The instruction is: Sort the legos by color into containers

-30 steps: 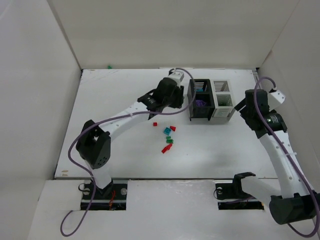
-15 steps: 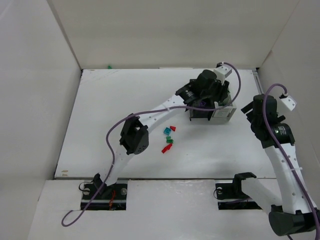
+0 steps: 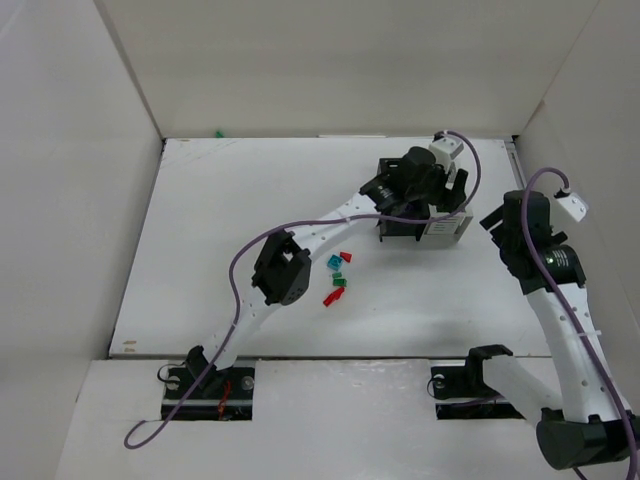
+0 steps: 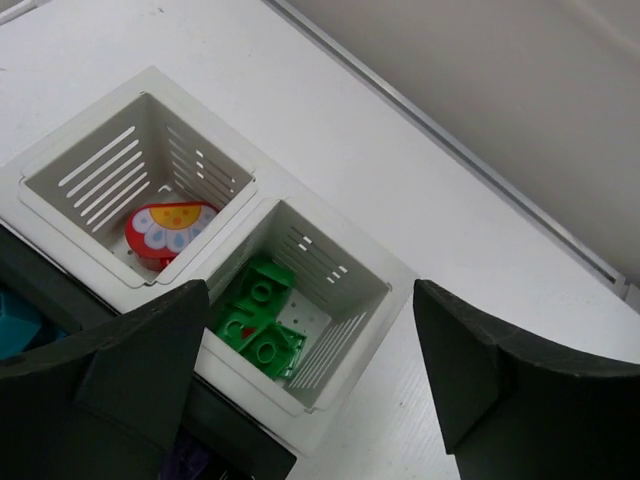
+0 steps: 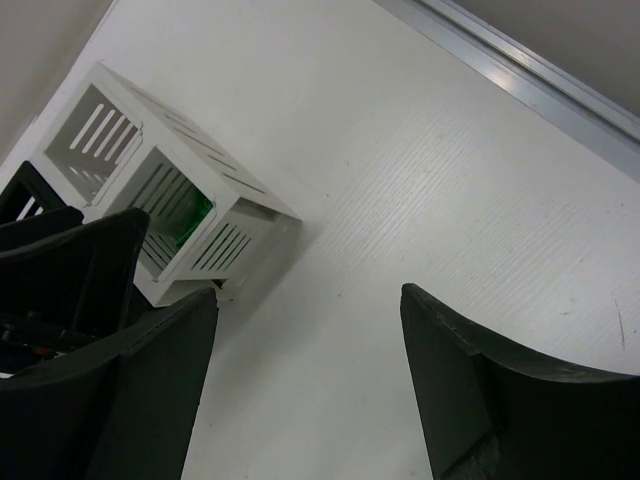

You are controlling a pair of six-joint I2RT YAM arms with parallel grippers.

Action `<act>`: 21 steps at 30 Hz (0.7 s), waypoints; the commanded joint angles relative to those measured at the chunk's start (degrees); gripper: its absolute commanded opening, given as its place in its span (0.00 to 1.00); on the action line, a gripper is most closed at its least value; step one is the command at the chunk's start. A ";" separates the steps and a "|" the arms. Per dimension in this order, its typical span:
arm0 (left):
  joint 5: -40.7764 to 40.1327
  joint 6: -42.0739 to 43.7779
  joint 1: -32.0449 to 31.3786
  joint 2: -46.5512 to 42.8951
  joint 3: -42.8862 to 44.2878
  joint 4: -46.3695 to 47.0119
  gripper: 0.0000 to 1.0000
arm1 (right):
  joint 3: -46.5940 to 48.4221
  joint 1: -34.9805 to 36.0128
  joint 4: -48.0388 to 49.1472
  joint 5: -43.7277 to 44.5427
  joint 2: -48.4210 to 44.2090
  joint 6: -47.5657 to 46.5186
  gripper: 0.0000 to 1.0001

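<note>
My left gripper [image 3: 438, 190] hangs open over the joined containers, with nothing between its fingers. In the left wrist view the left gripper [image 4: 310, 375] looks down into the white container [image 4: 398, 282]. One compartment holds green legos [image 4: 262, 318] with a small red speck among them. The other holds a red and yellow piece [image 4: 168, 228]. The black container [image 3: 397, 227] is mostly under the arm. A teal piece [image 4: 14, 320] shows in it. Loose red, teal and green legos [image 3: 336, 276] lie on the table. My right gripper [image 5: 305, 390] is open and empty, right of the white container [image 5: 230, 215].
White walls close in the table [image 3: 220, 250] at the back and both sides. A small green bit [image 3: 218, 133] lies at the back edge. The left arm's elbow [image 3: 283, 272] hovers just left of the loose legos.
The left arm swung right from beside the black container to above the white one, and its jaws opened. The right arm pulled back slightly to the right.
</note>
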 commanded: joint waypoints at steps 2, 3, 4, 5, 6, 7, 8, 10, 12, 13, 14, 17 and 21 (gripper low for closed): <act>0.19 -0.62 -0.42 -4.37 -0.45 3.46 0.85 | 0.03 -0.59 0.65 -0.51 -0.42 -1.24 0.79; 0.19 -0.62 -0.42 -5.16 -1.32 3.98 0.89 | -0.49 -0.59 0.65 -1.21 -0.42 -1.94 0.79; -0.42 -0.62 -0.42 -6.04 -3.25 3.99 0.92 | -0.50 -0.59 1.26 -1.73 -0.42 -1.94 0.79; -0.42 -0.62 -0.42 -7.97 -4.31 3.99 0.95 | -0.50 -0.59 1.26 -2.26 -0.42 -3.51 0.79; -0.43 0.07 -0.42 -9.20 -5.37 3.99 0.99 | -0.50 -0.59 2.13 -2.96 -0.42 -4.57 0.79; -0.95 0.08 -0.42 -10.52 -8.07 3.99 1.00 | -0.50 -0.59 3.36 -5.23 -0.42 -5.89 0.79; -1.56 0.60 -0.42 -12.01 -9.75 3.38 1.00 | -1.02 -0.59 4.07 -6.82 -0.42 -7.38 0.79; -3.92 1.14 -0.42 -17.72 -13.71 2.85 1.00 | -1.02 -0.59 6.69 -12.42 -1.04 -11.77 0.79; -4.47 0.00 0.36 -22.90 -22.83 3.63 1.00 | -2.60 -0.59 8.64 -15.96 -1.56 -14.76 0.76; -5.08 -1.66 1.33 -29.02 -30.96 5.81 1.00 | -3.13 0.80 10.13 -18.50 -1.56 -15.30 0.76; -5.08 -2.89 2.03 -32.47 -35.83 7.57 1.00 | -3.13 1.60 10.84 -19.92 -1.56 -16.00 0.76; -8.05 -7.80 5.46 -46.53 -50.24 12.33 1.00 | -3.13 5.46 13.47 -23.70 -1.04 -18.46 0.76; -21.11 -11.68 6.61 -60.70 -71.59 7.44 1.00 | -3.75 16.69 16.73 -21.97 3.17 -19.17 0.75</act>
